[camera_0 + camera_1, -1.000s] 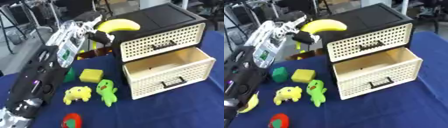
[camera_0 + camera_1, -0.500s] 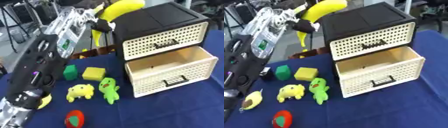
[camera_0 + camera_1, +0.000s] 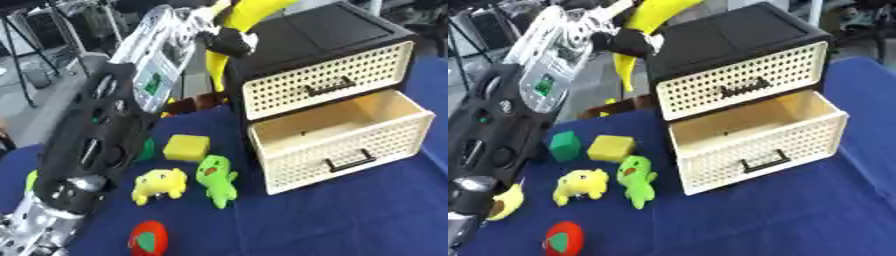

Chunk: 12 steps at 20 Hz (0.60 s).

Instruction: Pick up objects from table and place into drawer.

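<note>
Since a second ago the left arm (image 3: 114,125) has risen, carrying the banana (image 3: 654,15) from beside the cabinet's upper left corner to above its top, so that the fruit now runs off the upper edge of both views. The left hand (image 3: 627,40) is clenched around the banana's middle part, high at the far left of the drawer cabinet (image 3: 324,85); the right hand shows in neither view.

The blue tablecloth (image 3: 350,215) covers the near table. The cabinet, black-framed with two cream perforated drawers, stands at the far right. Its upper drawer (image 3: 328,85) is closed; its lower drawer (image 3: 337,135) is pulled out toward the near side, its cream inside bare where visible.

To the left of the open drawer lie the remaining toys. A yellow sponge block (image 3: 186,147) sits farthest, with a green cube (image 3: 564,146) just beside it on the left. Nearer is a green dinosaur plush (image 3: 217,177), and just to its left a yellow plush animal (image 3: 157,184). A red, round toy with a green patch (image 3: 149,240) lies nearest, at the lower edge. At the near left, a small yellow fruit-like piece (image 3: 505,202) peeks out from behind the arm.
</note>
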### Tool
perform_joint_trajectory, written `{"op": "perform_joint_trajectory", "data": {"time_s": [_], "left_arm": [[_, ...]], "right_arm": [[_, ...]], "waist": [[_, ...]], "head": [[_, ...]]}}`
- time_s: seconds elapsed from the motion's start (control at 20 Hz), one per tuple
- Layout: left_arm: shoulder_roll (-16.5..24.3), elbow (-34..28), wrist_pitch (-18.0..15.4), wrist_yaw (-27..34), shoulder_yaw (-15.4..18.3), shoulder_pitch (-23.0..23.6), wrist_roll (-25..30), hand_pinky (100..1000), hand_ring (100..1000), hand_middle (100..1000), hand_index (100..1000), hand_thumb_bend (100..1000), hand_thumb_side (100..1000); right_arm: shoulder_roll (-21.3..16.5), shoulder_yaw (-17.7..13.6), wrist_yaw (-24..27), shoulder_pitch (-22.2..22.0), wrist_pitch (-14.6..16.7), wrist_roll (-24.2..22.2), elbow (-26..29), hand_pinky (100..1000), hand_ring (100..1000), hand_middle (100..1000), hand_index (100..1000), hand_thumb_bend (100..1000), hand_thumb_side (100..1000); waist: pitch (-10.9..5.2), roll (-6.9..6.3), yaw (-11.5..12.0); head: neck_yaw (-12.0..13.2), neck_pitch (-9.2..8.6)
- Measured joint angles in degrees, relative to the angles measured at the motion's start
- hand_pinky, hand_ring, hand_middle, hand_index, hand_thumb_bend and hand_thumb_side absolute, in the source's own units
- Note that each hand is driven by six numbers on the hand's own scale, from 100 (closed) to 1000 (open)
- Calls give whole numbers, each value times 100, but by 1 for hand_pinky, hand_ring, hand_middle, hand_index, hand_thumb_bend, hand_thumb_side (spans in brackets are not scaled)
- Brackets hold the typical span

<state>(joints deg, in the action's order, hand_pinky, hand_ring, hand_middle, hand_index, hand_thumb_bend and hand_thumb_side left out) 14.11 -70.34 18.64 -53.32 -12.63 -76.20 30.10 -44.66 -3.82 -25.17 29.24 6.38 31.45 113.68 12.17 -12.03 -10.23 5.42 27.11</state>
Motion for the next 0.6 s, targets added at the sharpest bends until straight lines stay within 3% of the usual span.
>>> {"op": "perform_joint_trajectory", "data": {"time_s": [0.6], "left_arm": [[-260,36,38,213,-152,-92,93,100,319,387,553,100,408]], "right_arm": [[5,29,43,25,-44,-43,0,410,499,496,744,100,799]], "waist": [[-137,-165,-55]], "head": [[19,97]]}}
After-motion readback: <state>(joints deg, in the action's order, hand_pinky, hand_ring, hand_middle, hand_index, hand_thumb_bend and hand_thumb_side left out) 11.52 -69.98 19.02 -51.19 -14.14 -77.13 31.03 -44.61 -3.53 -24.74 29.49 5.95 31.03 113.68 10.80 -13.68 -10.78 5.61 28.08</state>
